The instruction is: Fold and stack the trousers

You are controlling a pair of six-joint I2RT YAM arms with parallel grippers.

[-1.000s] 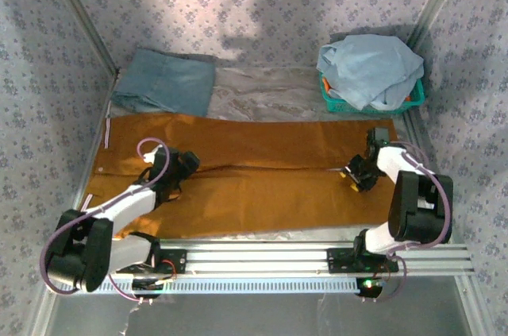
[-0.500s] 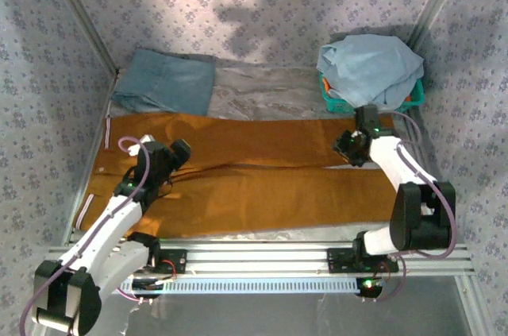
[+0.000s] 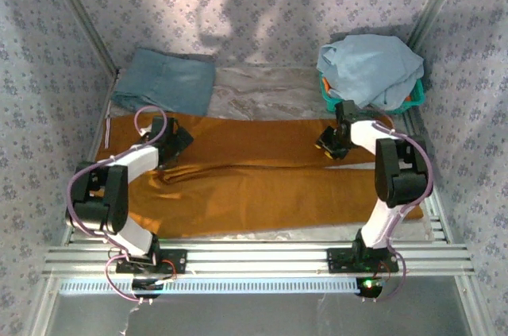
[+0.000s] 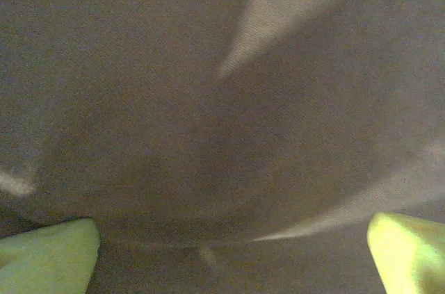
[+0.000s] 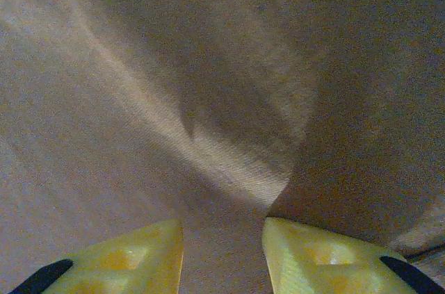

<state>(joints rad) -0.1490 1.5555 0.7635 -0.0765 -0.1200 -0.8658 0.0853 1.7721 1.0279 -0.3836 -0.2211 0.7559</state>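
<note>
Table [image 3: 262, 86]: carries the trousers [image 3: 262, 185], spread flat across its near half with the legs running left to right. Far left, a folded teal garment [image 3: 167, 82]. Far right, a pale blue garment [image 3: 369, 66] heaped on a green basket [image 3: 332, 102]. Left gripper [image 3: 176, 144]: jaws spread wide, low over the trousers' left end. Right gripper [image 3: 327, 148]: over the far leg, well in from its right end, fingers [image 5: 132, 259] narrowly apart with a ridge of cloth between them. Whether they clamp it cannot be told.

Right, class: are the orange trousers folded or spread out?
Spread out. The trousers lie flat, both long legs stretched side by side; the top view shows no part doubled over.
</note>
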